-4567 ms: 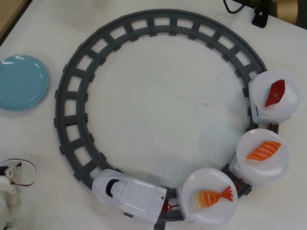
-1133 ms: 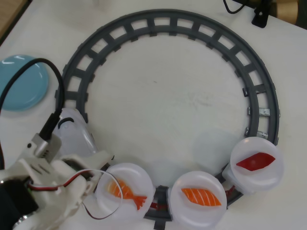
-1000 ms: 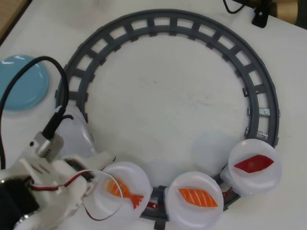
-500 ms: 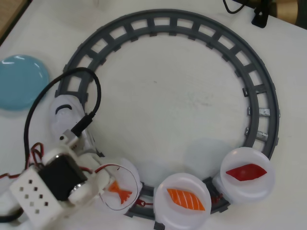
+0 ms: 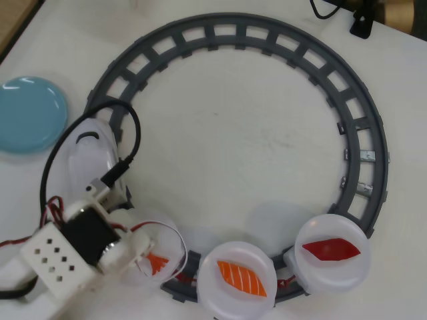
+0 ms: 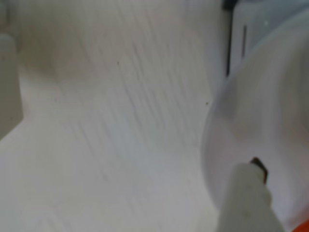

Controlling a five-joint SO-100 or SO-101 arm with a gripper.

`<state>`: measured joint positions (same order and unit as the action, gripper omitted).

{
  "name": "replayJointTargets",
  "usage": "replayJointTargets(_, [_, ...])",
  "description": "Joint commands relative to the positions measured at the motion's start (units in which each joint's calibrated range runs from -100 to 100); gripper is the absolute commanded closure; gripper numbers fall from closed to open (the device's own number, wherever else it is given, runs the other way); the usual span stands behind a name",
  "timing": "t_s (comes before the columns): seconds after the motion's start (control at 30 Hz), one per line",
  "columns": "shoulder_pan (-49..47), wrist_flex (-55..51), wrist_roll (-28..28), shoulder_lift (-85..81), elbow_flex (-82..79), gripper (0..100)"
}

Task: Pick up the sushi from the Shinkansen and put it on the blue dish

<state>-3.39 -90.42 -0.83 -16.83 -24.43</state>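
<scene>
In the overhead view the orange shrimp sushi [image 5: 157,264] lies on the first white plate [image 5: 171,233] behind the white Shinkansen engine [image 5: 88,152], at the lower left of the grey track. My gripper [image 5: 147,257] hovers over that plate, right beside the sushi and partly covering it. The wrist view is blurred. It shows one white finger [image 6: 247,203] over the plate's rim [image 6: 227,111], the other finger [image 6: 7,82] far off at the left edge, and an orange sliver [image 6: 304,227] in the bottom right corner. The jaws stand wide apart. The blue dish [image 5: 28,113] lies at the far left, outside the track.
A grey circular track [image 5: 363,127] fills the table. Two more white plates ride on it at the bottom: one with striped salmon [image 5: 241,279], one with a dark red piece [image 5: 331,249]. A black cable [image 5: 130,143] loops over the engine. A black object [image 5: 363,23] stands at the top right.
</scene>
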Motion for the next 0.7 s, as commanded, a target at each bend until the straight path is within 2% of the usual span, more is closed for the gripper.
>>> replayJointTargets(0.0, [-4.7,1.4,1.5,0.0,1.5,80])
replayJointTargets(0.1, [-8.6,2.3,1.7,1.2,2.0,82])
replayJointTargets(0.2, [-8.6,3.1,2.7,4.1,2.7,96])
replayJointTargets(0.23, [-8.5,3.2,2.8,5.2,3.1,98])
replayJointTargets(0.43, [-8.8,2.6,3.1,7.1,10.2,97])
replayJointTargets(0.67, [-13.2,-6.2,3.1,11.1,31.7,97])
